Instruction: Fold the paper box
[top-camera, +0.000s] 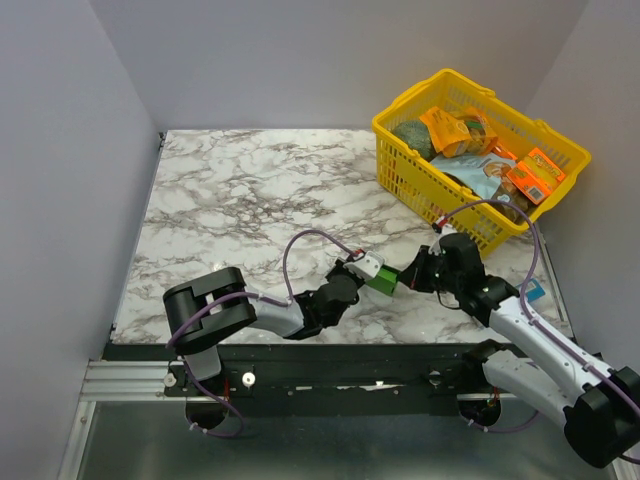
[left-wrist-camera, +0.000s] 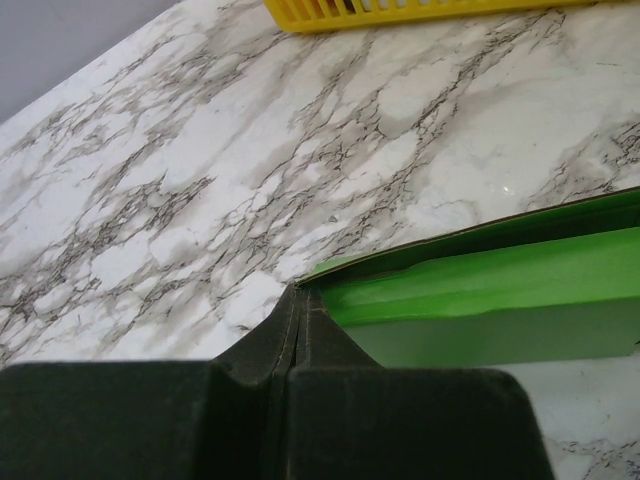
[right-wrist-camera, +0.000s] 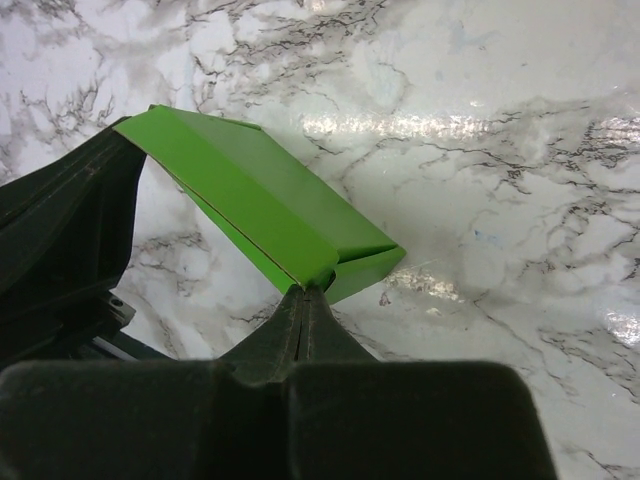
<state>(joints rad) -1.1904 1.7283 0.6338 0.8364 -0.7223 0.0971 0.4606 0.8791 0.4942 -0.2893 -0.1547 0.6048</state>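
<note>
The paper box (top-camera: 381, 281) is a small bright green folded piece held just above the marble table (top-camera: 250, 190), near its front edge, between my two arms. My left gripper (top-camera: 368, 272) is shut on its left end; in the left wrist view the closed tips (left-wrist-camera: 298, 292) pinch a corner of the green card (left-wrist-camera: 480, 275). My right gripper (top-camera: 403, 279) is shut on the opposite end. In the right wrist view its tips (right-wrist-camera: 310, 290) clamp the near edge of the box (right-wrist-camera: 250, 190), whose top panel slopes away to the left.
A yellow plastic basket (top-camera: 447, 73) full of packaged goods stands at the back right, and its lower wall (left-wrist-camera: 400, 12) shows in the left wrist view. A small blue-and-white pack (top-camera: 533, 291) lies by the right arm. Grey walls enclose the table.
</note>
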